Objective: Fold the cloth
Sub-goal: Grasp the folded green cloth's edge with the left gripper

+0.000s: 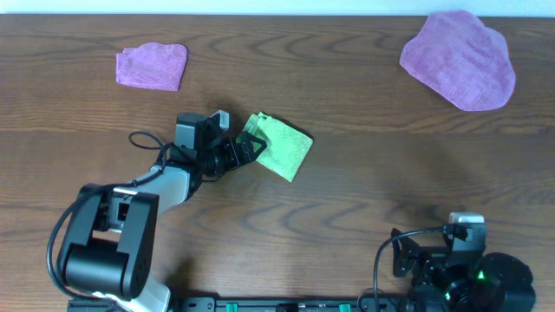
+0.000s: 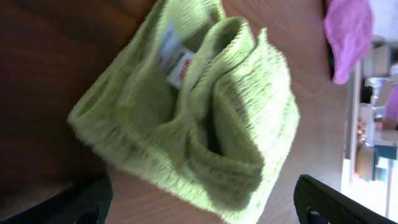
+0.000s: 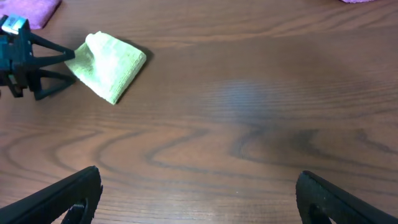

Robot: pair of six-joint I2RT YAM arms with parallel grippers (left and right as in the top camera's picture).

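Observation:
The cloth (image 1: 282, 145) is a lime-green towel lying bunched and folded on the wooden table, left of centre. In the left wrist view the cloth (image 2: 205, 124) fills most of the frame, with loose folds and a white tag (image 2: 174, 59) near its far side. My left gripper (image 1: 251, 146) sits at the cloth's left edge, open. Its dark fingers (image 2: 74, 202) stand wide apart on either side of the near fold and grip nothing. My right gripper (image 1: 408, 256) rests open at the near right over bare table, far from the cloth (image 3: 112, 65).
A small folded purple cloth (image 1: 153, 66) lies at the back left. A large purple cloth (image 1: 460, 59) lies at the back right. The left arm's base (image 1: 104, 251) and cable occupy the near left of the table.

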